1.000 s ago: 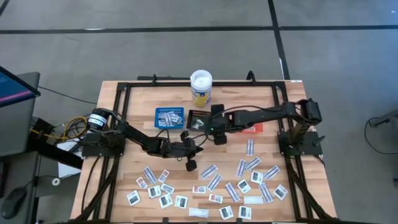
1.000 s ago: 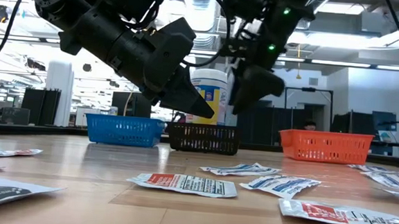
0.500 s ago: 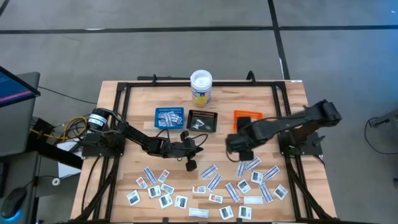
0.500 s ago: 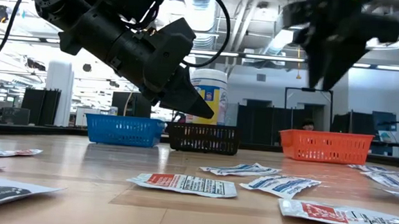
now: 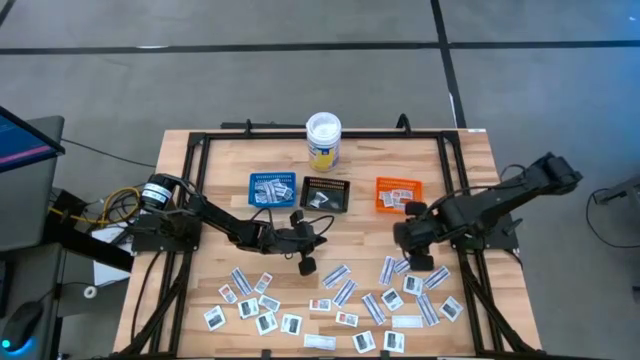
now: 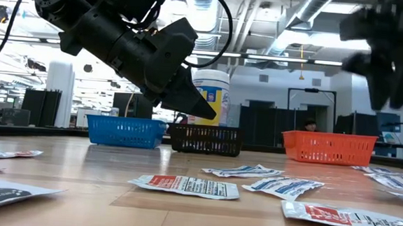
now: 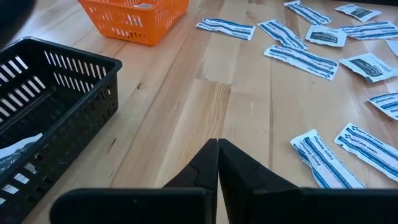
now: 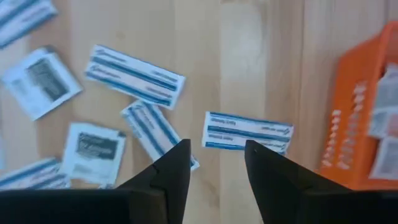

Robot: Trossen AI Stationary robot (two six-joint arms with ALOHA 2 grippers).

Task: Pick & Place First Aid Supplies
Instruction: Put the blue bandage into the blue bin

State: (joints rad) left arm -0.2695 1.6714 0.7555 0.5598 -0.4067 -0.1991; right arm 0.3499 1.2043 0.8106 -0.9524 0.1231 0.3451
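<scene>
Parted fingers [image 8: 171, 168] above blue-striped packet [image 8: 247, 132]

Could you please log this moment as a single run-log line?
right gripper: open, above white-and-blue strip packet beside orange tray | left gripper: shut, empty, waiting mid-table

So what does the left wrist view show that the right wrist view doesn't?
Only the left wrist view: the left gripper shut and empty, and the black tray beside it with a packet inside.

Only the right wrist view: the right gripper open above a white-and-blue strip packet lying flat on the table, with squarish dark-marked packets nearby.

Both: the orange tray, bare wooden table, and loose strip packets scattered on it.
</scene>
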